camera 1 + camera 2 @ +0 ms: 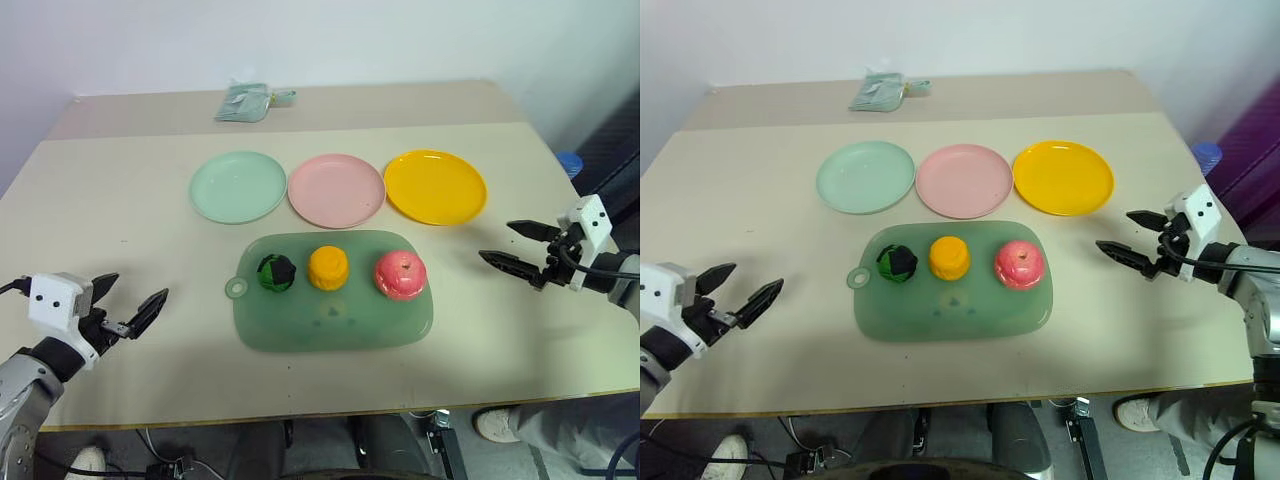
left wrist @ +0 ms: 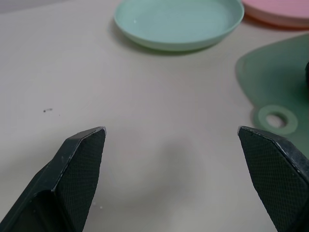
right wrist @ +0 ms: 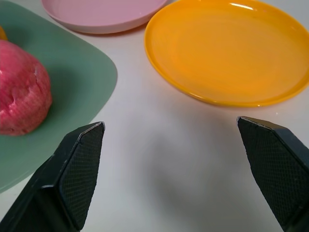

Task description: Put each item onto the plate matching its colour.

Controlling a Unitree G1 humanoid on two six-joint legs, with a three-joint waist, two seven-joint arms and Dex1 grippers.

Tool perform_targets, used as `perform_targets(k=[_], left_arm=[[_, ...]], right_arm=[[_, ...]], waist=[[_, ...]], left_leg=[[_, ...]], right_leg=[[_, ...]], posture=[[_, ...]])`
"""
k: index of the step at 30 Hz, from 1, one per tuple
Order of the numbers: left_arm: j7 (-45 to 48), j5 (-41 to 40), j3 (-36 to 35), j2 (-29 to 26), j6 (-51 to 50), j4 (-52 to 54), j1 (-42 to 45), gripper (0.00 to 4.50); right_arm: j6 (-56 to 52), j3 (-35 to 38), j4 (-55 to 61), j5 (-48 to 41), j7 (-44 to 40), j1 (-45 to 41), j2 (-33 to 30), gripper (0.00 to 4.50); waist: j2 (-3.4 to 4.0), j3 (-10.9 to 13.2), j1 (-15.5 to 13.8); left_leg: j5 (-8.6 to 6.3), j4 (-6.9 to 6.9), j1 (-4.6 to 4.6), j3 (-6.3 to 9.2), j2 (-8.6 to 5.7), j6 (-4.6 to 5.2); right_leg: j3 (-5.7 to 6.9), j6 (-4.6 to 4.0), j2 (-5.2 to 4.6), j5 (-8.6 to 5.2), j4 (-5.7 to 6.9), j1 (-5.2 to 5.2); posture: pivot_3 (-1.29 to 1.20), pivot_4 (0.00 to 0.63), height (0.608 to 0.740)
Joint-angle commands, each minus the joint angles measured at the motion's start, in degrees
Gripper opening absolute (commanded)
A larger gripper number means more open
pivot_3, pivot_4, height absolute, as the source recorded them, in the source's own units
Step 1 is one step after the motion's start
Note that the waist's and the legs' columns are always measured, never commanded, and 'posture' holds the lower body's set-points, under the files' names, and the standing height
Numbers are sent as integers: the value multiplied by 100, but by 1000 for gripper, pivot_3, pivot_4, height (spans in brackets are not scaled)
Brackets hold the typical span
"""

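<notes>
Sitting in a row on the translucent green tray (image 1: 330, 325) at table centre are all 3 items, none sorted yet: dark green faceted ball (image 1: 276, 272) at the tray's 10 o'clock, ribbed orange-yellow fruit (image 1: 328, 267) at 12, pink-red apple (image 1: 400, 275) at 2. Plates line up just beyond the tray, toward 12 o'clock on the table (image 1: 120, 230): mint green plate (image 1: 238, 186), pale pink plate (image 1: 336, 190), yellow plate (image 1: 435, 186), each empty. Left gripper (image 1: 125, 308) hangs at the table's 8 o'clock, fingers spread wide, nothing between them, well apart from the tray's hole tab. Right gripper (image 1: 512, 246) hovers at 3 o'clock, also wide and empty, near the apple but not touching. Handling, as a guess: items look like light hollow plastic toys, stiff, not fragile, prob. smooth enough to roll or squirt out of a pinch. Best hold is across the widest part w/ fingers coming from the side or above; ribs on the orange one and facets on the ball should give the pads flat spots. Apple's top dimple is no use, so take its flanks. Tray may slide if an item is nudged. Crumpled green packet (image 1: 246, 101) lies at the far edge, not relevant.
</notes>
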State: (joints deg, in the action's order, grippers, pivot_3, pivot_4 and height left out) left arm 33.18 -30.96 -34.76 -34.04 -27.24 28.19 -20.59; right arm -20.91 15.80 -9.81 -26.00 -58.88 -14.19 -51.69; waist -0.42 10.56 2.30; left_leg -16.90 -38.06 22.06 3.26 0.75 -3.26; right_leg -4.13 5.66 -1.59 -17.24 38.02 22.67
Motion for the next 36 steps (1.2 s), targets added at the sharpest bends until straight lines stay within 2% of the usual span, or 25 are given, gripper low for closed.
perform_targets(k=[1,9,12,16,22,30,36], left_arm=[[-125,-73,-164,7,-25,260,-11,4500],[-298,-105,-213,-50,-96,235,169,4500],[-428,-181,-131,-10,-149,263,379,4500],[-404,-236,122,10,-164,52,742,4500],[-168,-299,831,-183,-353,-424,1826,4500],[1154,-472,1904,-506,-383,-1059,2984,4500],[2239,254,3354,-739,-19,-1694,3879,4500]], right_arm=[[21,-37,113,-16,30,-198,116,4463],[209,-8,69,191,555,-451,453,4463],[394,56,-87,312,806,-556,556,4463],[323,153,270,253,1074,-372,660,4463],[-441,453,1257,-265,1146,72,588,4463],[-883,552,2046,-617,776,634,352,4463],[-1226,672,2713,-945,599,1053,235,4463]], waist=[[0,0,7],[1,0,0],[1,0,-4],[1,0,-13],[2,-1,-39],[2,-1,-27],[2,-1,-39]], left_leg=[[0,0,0,0,0,0],[0,0,2,0,-1,0],[0,0,2,0,-2,0],[0,0,4,1,-3,0],[0,-6,5,4,-6,-1],[0,-4,10,3,-13,0],[0,-5,9,3,-18,0]], right_leg=[[0,0,1,0,0,0],[0,0,1,0,0,2],[0,0,0,0,0,2],[0,0,0,0,0,2],[2,2,2,1,5,1],[2,2,3,1,4,6],[4,2,8,1,4,4]], posture=[[0,150,740],[0,150,740],[0,150,740],[0,150,740],[0,150,740],[0,150,740],[0,150,740]])
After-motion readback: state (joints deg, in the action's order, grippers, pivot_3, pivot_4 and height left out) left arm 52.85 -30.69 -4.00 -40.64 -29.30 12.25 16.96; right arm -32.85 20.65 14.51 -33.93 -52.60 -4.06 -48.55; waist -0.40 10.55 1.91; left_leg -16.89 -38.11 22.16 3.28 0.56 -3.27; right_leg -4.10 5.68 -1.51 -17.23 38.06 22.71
